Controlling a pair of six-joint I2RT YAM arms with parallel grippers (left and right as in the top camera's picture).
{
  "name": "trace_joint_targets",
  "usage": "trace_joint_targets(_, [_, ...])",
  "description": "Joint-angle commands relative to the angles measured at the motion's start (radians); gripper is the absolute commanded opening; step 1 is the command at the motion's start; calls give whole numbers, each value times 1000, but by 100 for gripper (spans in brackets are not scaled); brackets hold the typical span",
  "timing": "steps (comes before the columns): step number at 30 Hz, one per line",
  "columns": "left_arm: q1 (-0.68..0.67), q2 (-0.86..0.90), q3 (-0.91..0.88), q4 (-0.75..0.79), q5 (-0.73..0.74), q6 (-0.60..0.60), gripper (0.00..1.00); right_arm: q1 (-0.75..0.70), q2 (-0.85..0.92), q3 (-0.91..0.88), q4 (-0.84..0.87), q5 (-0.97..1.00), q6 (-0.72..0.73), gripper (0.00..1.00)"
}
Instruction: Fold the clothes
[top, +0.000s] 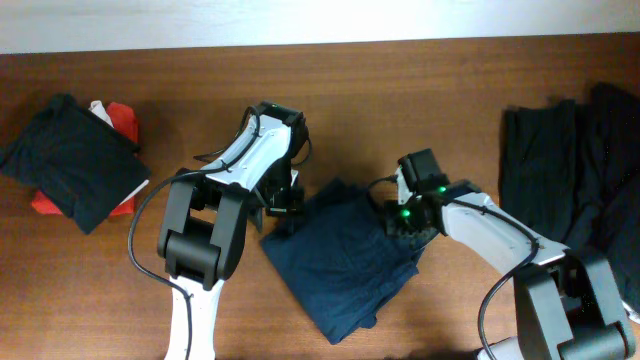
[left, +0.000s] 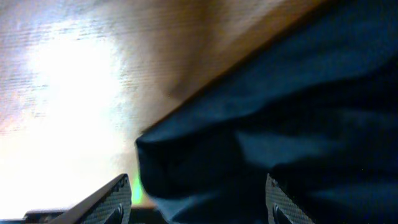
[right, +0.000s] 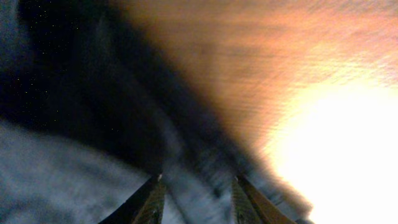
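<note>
Brown wooden counter (top: 400, 80). Navy-blue trouser-like fabric garment (top: 345, 260) lies mid-counter, rumpled, partly doubled over, not squared off. Heap of black fabric garments (top: 570, 170) to its right: unfolded. Folded black piece (top: 70, 165) on red cloth (top: 122, 118) to its left: looks done. Left fingers (left: 106, 202) spread wide around its corner, not clenched. Right fingers (right: 149, 202) at its right edge; too blurred to tell the grip. Most folding remains, I'd judge.
</note>
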Motion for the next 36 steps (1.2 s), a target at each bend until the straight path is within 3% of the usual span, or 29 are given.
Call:
trace_joint_targets(1, [11,-27,78,21,44,13,71,-24,0,80,-31,11,-45,39])
trace_joint_targets(4, [24,-71,204,67,45,13,80,-24,0,130,-110,19,-66,40])
trace_joint_targets(5, [24,-76,231,88,55,48,96,-24,0,130,-117,20,-66,41])
trace_joint_targets(6, [24,-76,248,115,113,148,99,-24,0,130,-122,26,-65,42])
trace_joint_targets(8, [24,-71,241,132,267,360,99,-24,0,130,-137,26,-65,42])
trace_joint_targets(10, [24,-64,217,138,316,458,99,-24,0,130,-159,26,-65,42])
trace_joint_targets(20, [23,-62,-166,384,401,482,98,-24,0,130,-196,26,-66,42])
trace_joint_targets(21, [23,-62,-190,383,442,482,89,-24,0,130,-199,27,-66,42])
trace_joint_targets(22, [22,-62,-209,372,496,482,64,-24,0,130,-201,27,-66,43])
trace_joint_targets(23, [20,-62,-210,361,517,483,55,-24,0,130,-201,27,-66,43])
trace_joint_targets(25, [10,-63,-210,354,526,483,15,-26,0,131,-208,51,-66,42])
trace_joint_targets(26, [10,-63,-207,358,522,483,2,-31,-3,137,-224,75,-66,42])
trace_joint_targets(28, [23,-63,-174,357,477,481,0,-59,-13,180,-290,99,-66,41])
trace_joint_targets(30, [65,-83,-93,357,354,404,1,-123,-32,260,-385,105,-66,41])
trace_joint_targets(36, [303,-279,190,346,116,301,0,-268,-49,357,-532,105,-93,41])
